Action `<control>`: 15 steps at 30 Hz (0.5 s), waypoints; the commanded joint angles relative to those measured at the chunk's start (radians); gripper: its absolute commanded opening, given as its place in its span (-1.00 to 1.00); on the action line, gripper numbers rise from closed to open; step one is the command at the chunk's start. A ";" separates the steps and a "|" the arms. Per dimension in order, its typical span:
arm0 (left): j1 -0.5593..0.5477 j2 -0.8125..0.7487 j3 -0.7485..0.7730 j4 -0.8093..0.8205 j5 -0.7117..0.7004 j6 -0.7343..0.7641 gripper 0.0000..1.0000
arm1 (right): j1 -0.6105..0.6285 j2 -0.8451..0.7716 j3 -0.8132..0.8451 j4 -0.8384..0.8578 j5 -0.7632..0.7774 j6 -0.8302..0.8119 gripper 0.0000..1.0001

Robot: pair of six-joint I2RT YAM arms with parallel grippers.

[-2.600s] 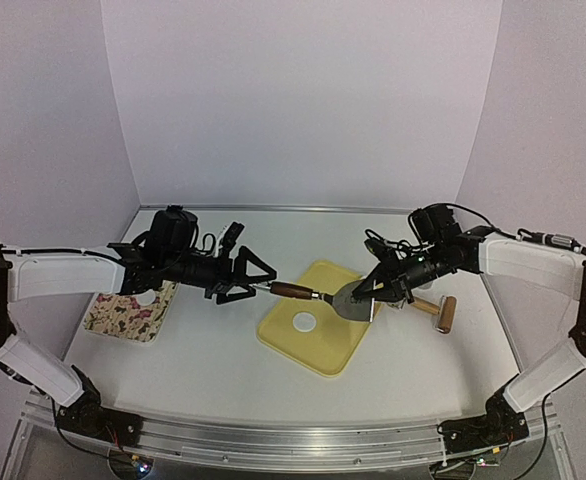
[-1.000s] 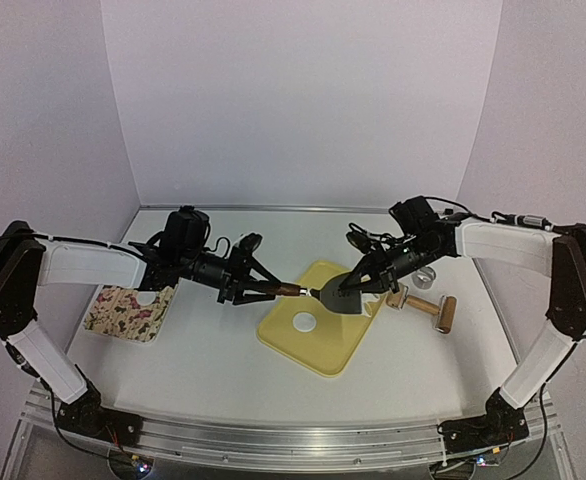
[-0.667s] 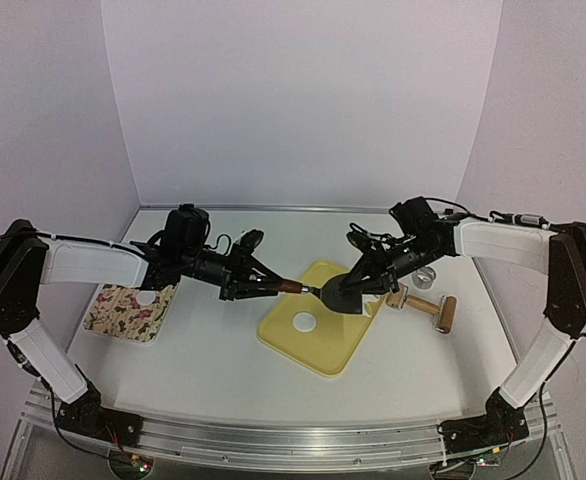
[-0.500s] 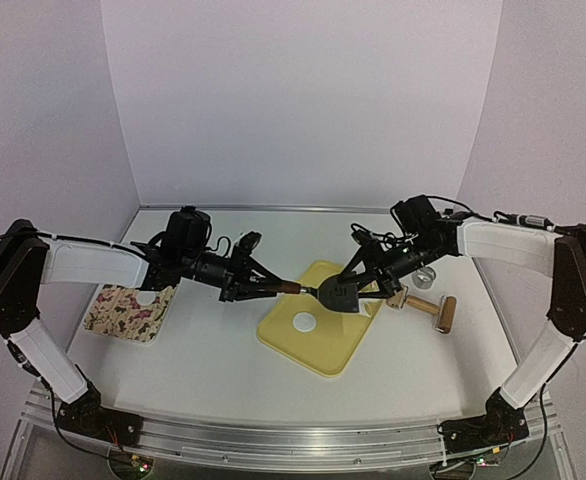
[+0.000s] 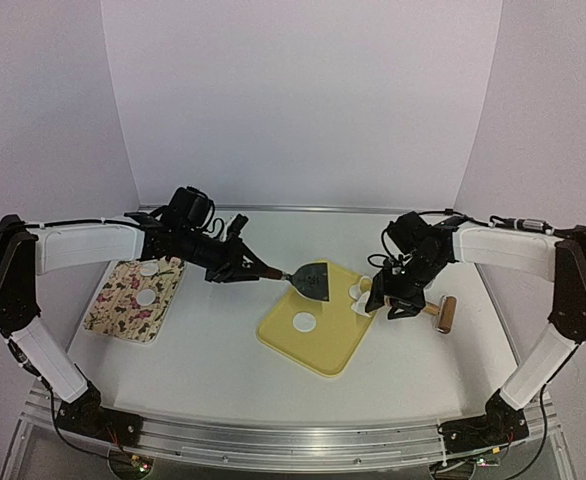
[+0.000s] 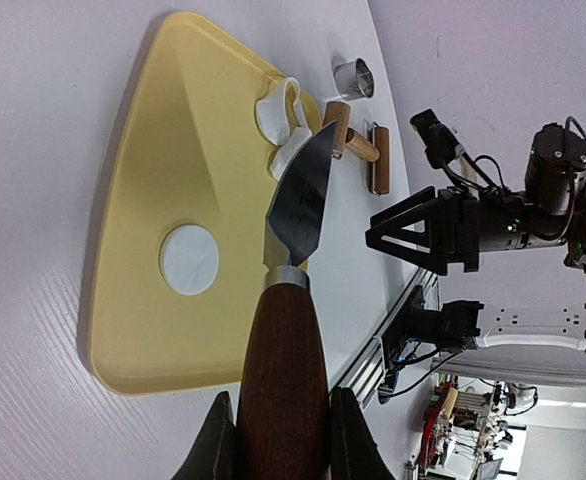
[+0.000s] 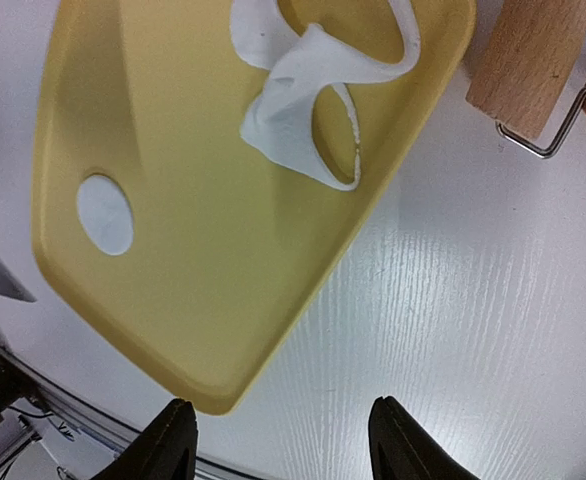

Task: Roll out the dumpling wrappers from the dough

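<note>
One dumpling wrapper (image 5: 303,322) (image 6: 190,260) (image 7: 105,214) lies flat on the yellow mat (image 5: 318,350) (image 6: 143,150) (image 7: 223,200). Two more wrappers (image 5: 149,268) (image 5: 145,297) rest on the floral cloth (image 5: 123,315) at the left. A crumpled strip of leftover dough (image 5: 358,297) (image 6: 283,110) (image 7: 303,90) sits at the mat's far right corner. My left gripper (image 5: 243,270) (image 6: 278,440) is shut on the brown wooden handle of a spatula (image 5: 311,280) (image 6: 301,205), whose blade hangs over the mat's far edge. My right gripper (image 5: 393,305) (image 7: 278,440) stands open and holds nothing, just right of the mat.
A wooden rolling pin (image 5: 438,310) (image 6: 358,150) (image 7: 528,65) lies right of the mat, close to the right gripper. The metal ring cutter (image 6: 353,78) stands beyond it. White walls close in the back and both sides.
The right gripper let go of the spatula blade, opened, and dropped to the right of the mat. The left arm drew back left with the spatula, uncovering the dough strip.
</note>
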 commanded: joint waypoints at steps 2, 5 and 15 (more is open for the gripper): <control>0.001 0.056 0.135 -0.221 -0.062 0.095 -1.00 | 0.040 0.135 0.097 -0.134 0.175 0.014 0.14; 0.001 0.062 0.165 -0.281 -0.087 0.102 -1.00 | 0.050 0.192 0.125 -0.133 0.189 0.005 0.09; 0.002 0.050 0.180 -0.346 -0.102 0.095 -1.00 | 0.067 0.339 0.214 -0.103 0.208 -0.033 -0.10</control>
